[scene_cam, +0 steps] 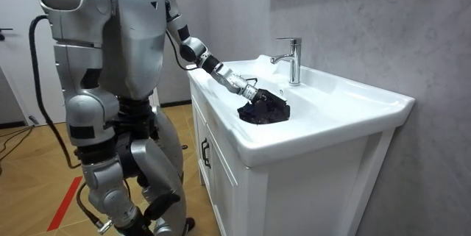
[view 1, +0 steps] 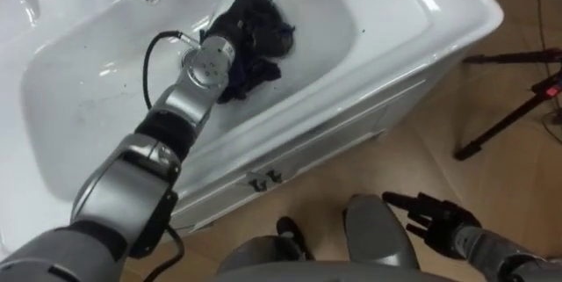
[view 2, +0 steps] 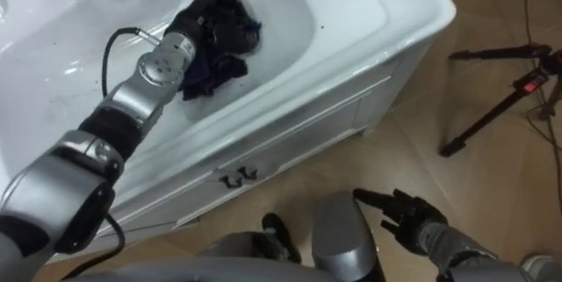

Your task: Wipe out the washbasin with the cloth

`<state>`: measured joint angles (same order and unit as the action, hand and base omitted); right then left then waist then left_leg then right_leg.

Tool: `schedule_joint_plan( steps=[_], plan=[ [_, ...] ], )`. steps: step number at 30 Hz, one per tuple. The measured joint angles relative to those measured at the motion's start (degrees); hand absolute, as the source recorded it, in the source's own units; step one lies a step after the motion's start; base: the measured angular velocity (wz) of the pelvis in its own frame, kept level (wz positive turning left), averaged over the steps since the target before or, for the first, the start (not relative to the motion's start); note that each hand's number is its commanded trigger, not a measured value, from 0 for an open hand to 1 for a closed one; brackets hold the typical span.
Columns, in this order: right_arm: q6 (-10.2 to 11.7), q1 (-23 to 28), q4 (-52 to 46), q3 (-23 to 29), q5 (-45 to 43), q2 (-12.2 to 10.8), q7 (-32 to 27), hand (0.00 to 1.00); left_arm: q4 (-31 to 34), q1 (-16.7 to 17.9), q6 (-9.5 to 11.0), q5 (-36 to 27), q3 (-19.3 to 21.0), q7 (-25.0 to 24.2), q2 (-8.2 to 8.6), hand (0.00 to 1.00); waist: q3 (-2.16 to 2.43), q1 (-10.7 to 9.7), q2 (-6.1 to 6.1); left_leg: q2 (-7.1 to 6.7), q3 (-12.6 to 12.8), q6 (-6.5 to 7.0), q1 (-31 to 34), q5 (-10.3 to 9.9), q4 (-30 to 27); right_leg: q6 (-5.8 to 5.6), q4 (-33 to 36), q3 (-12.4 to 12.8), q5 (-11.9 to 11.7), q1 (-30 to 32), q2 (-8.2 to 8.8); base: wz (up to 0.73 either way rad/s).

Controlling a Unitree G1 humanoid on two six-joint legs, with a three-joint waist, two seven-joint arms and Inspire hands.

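While the left hand (view 1: 225, 36) rests on the dark cloth (view 1: 263, 18) inside the basin (view 1: 79, 97), likely for wiping, its grip cannot be told; beside the basin, the right hand (view 1: 432, 216) hangs open, empty.

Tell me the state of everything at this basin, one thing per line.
Basin: holds the cloth.
Cloth: bunched up, lying in the basin under the left hand.
Left hand: resting on the cloth, inside the basin.
Right hand: open, empty, low at the robot's side.
Tap: no water seen running.
Cabinet doors: shut.
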<state>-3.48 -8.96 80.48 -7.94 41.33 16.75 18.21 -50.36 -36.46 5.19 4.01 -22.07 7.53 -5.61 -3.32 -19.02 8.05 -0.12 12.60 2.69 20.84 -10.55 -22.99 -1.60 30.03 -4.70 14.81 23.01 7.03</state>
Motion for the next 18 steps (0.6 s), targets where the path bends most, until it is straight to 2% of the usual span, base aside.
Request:
schedule_joint_plan(
  steps=[4,9,13,15,17,18],
  plan=[
    [0.39,0.18,0.06,-0.04,0.14,0.03,-0.18,0.0,0.3,-0.12,0.25,0.73,0.06,2.01,0.07,1.0,-0.24,-0.69,-0.32,0.35,0.16,0.22,1.06,-0.14,-0.61,-0.22,0.44,0.0,0.18,1.22,0.05,0.03],
    [0.32,1.02,0.91,0.18,0.03,1.22,-0.51,0.0,-0.04,-0.16,2.54,2.49,1.22,4.32,-0.54,1.0,-0.42,-1.1,-0.44,0.33,1.5,0.6,2.68,-0.24,-1.78,-0.29,2.94,0.94,0.6,3.4,0.61,-0.04],
    [0.34,1.58,0.65,-0.18,-1.35,2.2,-1.52,0.0,-2.58,-1.5,4.98,3.04,1.11,8.18,-0.98,1.0,-1.49,-1.31,-0.75,0.62,1.77,0.87,4.09,-0.57,-2.92,-0.48,3.9,1.63,0.58,4.78,0.36,-0.06],
    [0.35,1.51,0.59,-0.27,-2.35,2.23,-2.56,0.0,-2.83,-1.71,5.64,3.55,0.91,9.43,-1.59,1.0,-1.5,-1.28,-0.71,0.6,1.81,0.91,4.85,-0.53,-2.92,-0.9,3.92,2.21,0.35,6.07,0.1,-0.16],
    [0.21,1.0,0.03,-0.39,-3.75,2.34,-3.55,0.0,-4.26,-1.92,7.12,5.51,0.23,11.05,-3.5,1.0,-1.47,-1.31,-0.67,0.85,3.1,0.92,5.34,-0.54,-3.03,-0.99,3.98,3.2,-0.05,6.8,-0.43,-0.26],
    [0.23,1.11,-0.34,-0.39,-3.74,2.37,-3.82,0.0,-5.02,-2.29,7.59,5.85,-0.05,11.31,-3.91,1.0,-1.44,-1.45,-0.61,0.84,3.08,0.91,5.55,-0.52,-3.11,-0.96,4.03,3.19,-0.1,7.03,-0.43,-0.08]
  ],
)
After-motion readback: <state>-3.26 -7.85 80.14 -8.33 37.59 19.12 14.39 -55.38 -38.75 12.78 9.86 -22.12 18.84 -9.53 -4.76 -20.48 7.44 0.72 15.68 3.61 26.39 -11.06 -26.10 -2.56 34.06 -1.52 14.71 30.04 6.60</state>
